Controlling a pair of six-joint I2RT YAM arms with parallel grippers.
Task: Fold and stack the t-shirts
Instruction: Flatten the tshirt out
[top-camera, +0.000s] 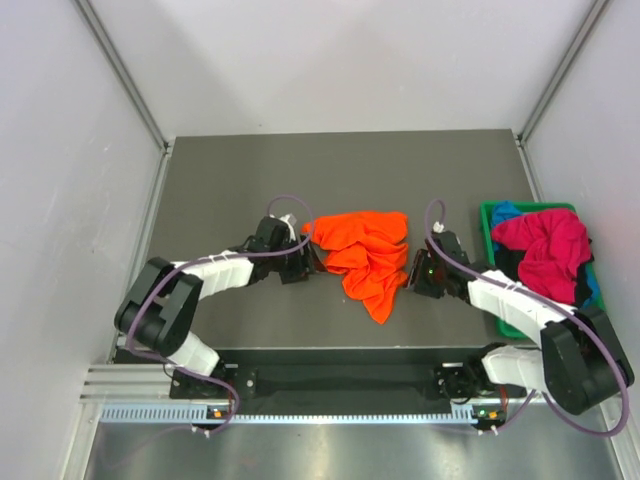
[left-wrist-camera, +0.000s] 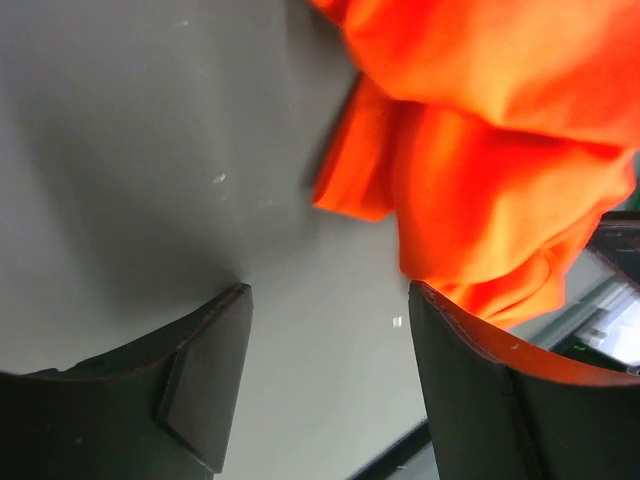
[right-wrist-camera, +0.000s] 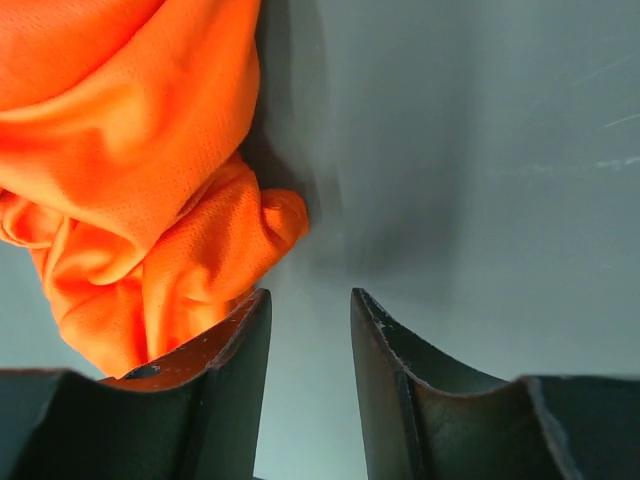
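Note:
A crumpled orange t-shirt (top-camera: 367, 255) lies mid-table between both arms. My left gripper (top-camera: 312, 258) sits at its left edge, open, with bare table between the fingers; in the left wrist view the orange t-shirt (left-wrist-camera: 480, 150) bunches just beyond the right finger (left-wrist-camera: 470, 380). My right gripper (top-camera: 408, 272) is at the shirt's right edge, open with a narrower gap and nothing in it; the orange t-shirt (right-wrist-camera: 140, 200) lies against the outside of its left finger (right-wrist-camera: 235, 370). A magenta-red t-shirt (top-camera: 545, 250) is heaped over a blue one (top-camera: 505, 212) in the bin.
A green plastic bin (top-camera: 488, 218) stands at the table's right edge, close behind my right arm. Grey walls and metal frame posts close in the table (top-camera: 300, 170) on the left, back and right.

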